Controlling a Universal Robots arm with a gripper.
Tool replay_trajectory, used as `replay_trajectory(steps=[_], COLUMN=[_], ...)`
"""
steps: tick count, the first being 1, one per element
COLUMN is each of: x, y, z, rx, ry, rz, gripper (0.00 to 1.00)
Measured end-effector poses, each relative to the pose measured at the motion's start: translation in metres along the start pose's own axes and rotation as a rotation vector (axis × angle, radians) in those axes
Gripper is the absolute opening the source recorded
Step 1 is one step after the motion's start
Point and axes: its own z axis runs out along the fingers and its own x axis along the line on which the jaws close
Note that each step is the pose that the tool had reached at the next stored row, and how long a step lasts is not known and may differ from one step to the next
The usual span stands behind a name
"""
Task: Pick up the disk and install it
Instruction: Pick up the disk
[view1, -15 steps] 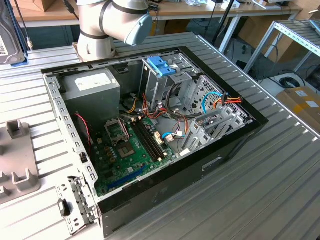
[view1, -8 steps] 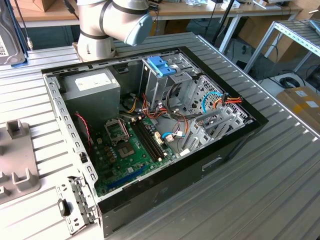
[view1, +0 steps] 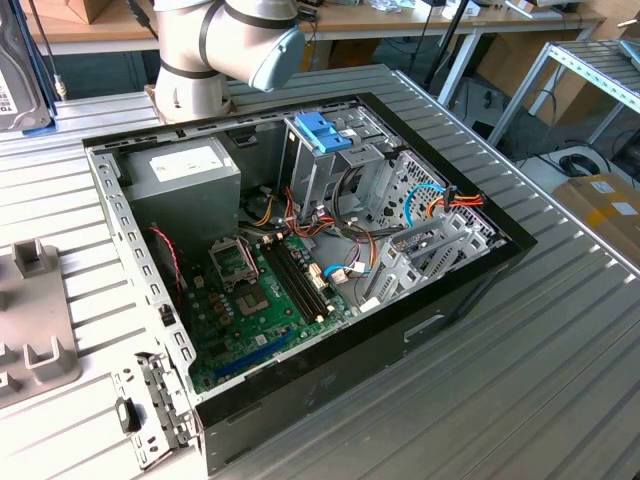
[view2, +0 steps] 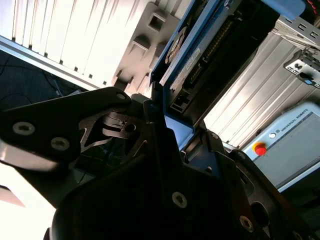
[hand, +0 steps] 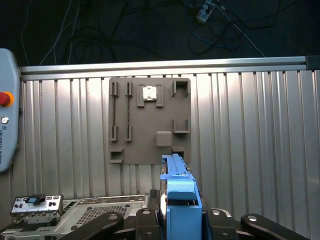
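Note:
In both wrist views my gripper (hand: 177, 222) is shut on the disk (hand: 176, 192). The first wrist view shows the disk edge-on, its light-blue frame standing up between the black fingers (hand: 142, 220). In the second wrist view the disk (view2: 212, 55) shows its dark face, part of a white label and its blue side frame rising from the gripper (view2: 172, 127). The disk hangs in the air near the grey holder plate (hand: 150, 135). At the exterior view's upper left edge is a grey labelled slab with a blue rim (view1: 22, 85), cut off by the edge; it looks like the held disk.
The open computer case (view1: 130, 260) lies on the ribbed metal table, with a metal drive cage topped by a blue latch (view1: 325, 130) and a grey power supply (view1: 185, 170). The holder plate (view1: 35, 330) and a loose bracket (view1: 150, 405) lie at the exterior view's left. A teach pendant (hand: 7, 110) lies beyond.

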Motion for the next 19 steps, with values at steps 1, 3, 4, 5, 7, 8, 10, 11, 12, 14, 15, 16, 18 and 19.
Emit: replay_trajectory(steps=[1, 3, 4, 5, 7, 8, 10, 11, 12, 14, 15, 16, 18, 19], x=[0.0001, 0.0005, 0.0008, 0.001, 0.0015, 0.0017, 0.0021, 0.0022, 0.0025, 0.003, 0.0032, 0.0034, 0.0038, 0.004], y=[0.0, 0.0, 0.0, -0.0001, -0.0001, -0.0001, -0.0001, -0.0001, -0.0001, -0.0002, -0.0002, -0.0002, -0.0002, -0.0002], z=[0.0, 0.0, 0.0, 0.0, 0.0001, 0.0001, 0.0001, 0.0001, 0.0002, 0.0002, 0.0002, 0.0002, 0.0002, 0.0003], rx=[0.0, -0.0001, -0.0001, 0.0, -0.0001, 0.0, -0.0001, 0.0, 0.0, -0.0001, 0.0, -0.0001, 0.0, 0.0], ry=[0.0, 0.0, 0.0, 0.0, 0.0, 0.0, 0.0, 0.0, 0.0, 0.0, 0.0, 0.0, 0.0, 0.0], rz=[0.0, 0.0, 0.0, 0.0, 0.0, 0.0, 0.0, 0.0, 0.0, 0.0, 0.0, 0.0, 0.0, 0.0], gripper=[0.37, 0.37, 0.37, 0.37, 0.37, 0.37, 0.37, 0.37, 0.37, 0.37, 0.37, 0.37, 0.37, 0.37])
